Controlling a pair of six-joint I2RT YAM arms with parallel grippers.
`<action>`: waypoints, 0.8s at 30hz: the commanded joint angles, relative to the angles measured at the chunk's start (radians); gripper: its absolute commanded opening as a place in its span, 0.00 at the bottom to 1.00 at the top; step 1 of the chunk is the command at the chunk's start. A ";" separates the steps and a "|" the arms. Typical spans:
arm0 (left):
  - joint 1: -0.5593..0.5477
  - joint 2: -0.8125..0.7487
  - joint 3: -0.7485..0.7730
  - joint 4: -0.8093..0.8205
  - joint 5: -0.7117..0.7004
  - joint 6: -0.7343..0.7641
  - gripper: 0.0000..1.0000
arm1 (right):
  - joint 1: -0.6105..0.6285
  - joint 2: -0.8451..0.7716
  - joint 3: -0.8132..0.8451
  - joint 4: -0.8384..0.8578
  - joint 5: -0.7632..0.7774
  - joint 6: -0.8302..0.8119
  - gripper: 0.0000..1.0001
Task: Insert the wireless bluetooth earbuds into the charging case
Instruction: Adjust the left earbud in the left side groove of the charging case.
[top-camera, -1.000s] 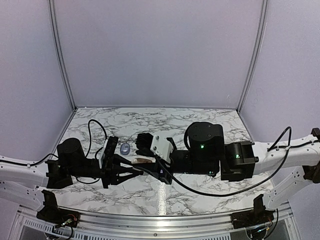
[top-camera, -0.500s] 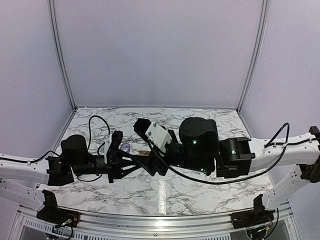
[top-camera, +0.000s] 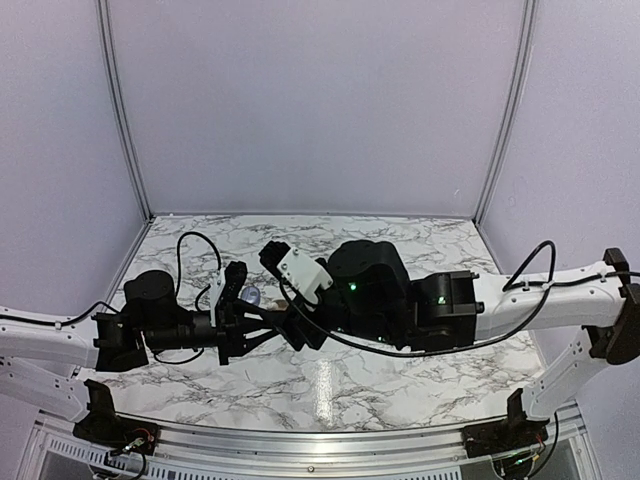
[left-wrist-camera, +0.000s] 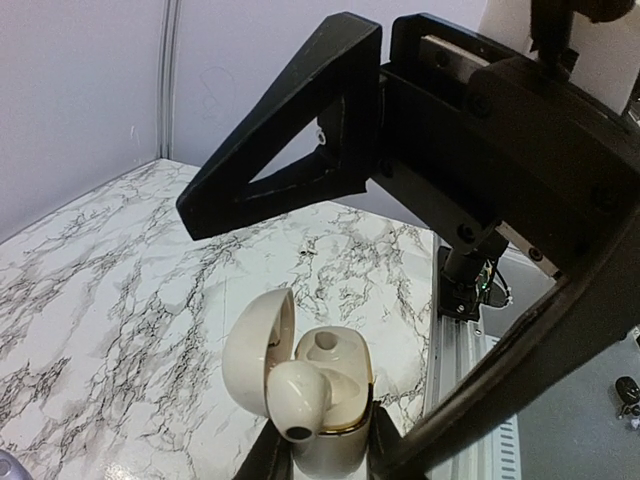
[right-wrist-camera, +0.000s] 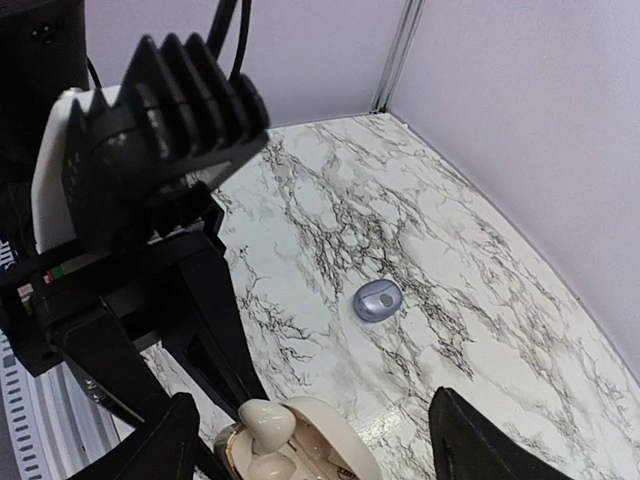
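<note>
White marble surface (left-wrist-camera: 120, 280). Left gripper (left-wrist-camera: 320, 460) clamped on open glossy cream charging case (left-wrist-camera: 345, 385), rounded cream earbud (left-wrist-camera: 297, 392) perched in its socket; right gripper (right-wrist-camera: 320, 440) apart near it. Earbud looks light, slippery: pinch its sides.

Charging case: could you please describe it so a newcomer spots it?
Over the marble table, slightly left of centre, the left tool grips a small charging case. Unlike the blue-grey case lying loose nearby, it is cream with its lid open.
</note>
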 joint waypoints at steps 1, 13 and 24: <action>-0.005 0.002 0.032 0.003 -0.006 0.010 0.00 | -0.024 0.006 0.055 -0.030 0.016 0.051 0.79; -0.005 -0.008 0.029 0.001 -0.010 0.010 0.00 | -0.074 -0.015 0.013 -0.011 -0.062 0.098 0.79; -0.003 -0.021 0.023 -0.002 -0.018 0.014 0.00 | -0.078 -0.041 -0.027 -0.010 -0.141 0.086 0.79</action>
